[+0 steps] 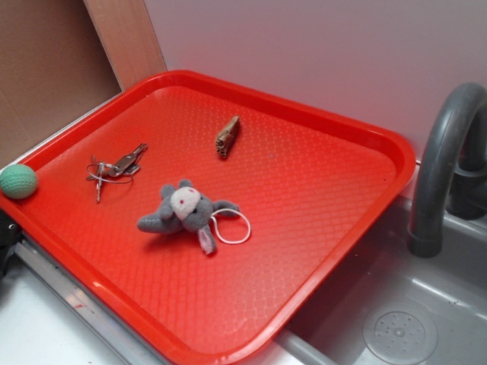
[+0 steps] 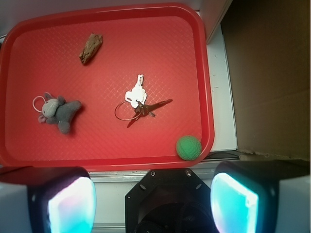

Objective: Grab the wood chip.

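No legible text, label, brand, number or sign anywhere.

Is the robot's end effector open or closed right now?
Open: in the wrist view the end effector has its two fingers far apart, holding nothing.

On the one red plastic tray (image 2: pixel 206 73) I count four things — one rough brown wood chip (image 2: pixel 90 47), one bunch of metal keys (image 2: pixel 138 102), one grey plush toy (image 2: pixel 57 112), one green knitted ball (image 2: pixel 188 147).
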{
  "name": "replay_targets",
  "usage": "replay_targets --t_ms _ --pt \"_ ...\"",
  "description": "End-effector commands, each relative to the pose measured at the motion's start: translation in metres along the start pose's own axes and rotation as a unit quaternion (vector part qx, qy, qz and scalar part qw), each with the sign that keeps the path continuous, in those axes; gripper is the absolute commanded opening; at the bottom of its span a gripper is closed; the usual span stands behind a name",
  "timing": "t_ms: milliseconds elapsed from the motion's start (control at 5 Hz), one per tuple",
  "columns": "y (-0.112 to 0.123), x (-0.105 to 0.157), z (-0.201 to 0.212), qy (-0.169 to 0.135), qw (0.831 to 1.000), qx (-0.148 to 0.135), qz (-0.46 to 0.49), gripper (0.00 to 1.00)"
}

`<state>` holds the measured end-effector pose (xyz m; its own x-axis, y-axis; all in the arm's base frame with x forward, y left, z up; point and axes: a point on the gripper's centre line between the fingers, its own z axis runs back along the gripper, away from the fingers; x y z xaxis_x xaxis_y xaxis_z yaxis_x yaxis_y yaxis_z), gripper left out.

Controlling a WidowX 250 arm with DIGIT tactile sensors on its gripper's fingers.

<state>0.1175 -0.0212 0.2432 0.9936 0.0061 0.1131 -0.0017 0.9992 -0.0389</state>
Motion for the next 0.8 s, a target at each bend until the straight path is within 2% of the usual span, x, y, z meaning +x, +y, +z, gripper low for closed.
replay_targets --t_ms 0,400,600 --pt "0.000 0.000 0.000 0.000 1.000 0.000 0.000 1.00" --pt "-0.029 0.044 -0.012 -0.039 0.995 -0.032 0.090 1.00" --pt "-0.045 0.069 -0.031 -0.043 0.984 -0.029 0.170 1.00"
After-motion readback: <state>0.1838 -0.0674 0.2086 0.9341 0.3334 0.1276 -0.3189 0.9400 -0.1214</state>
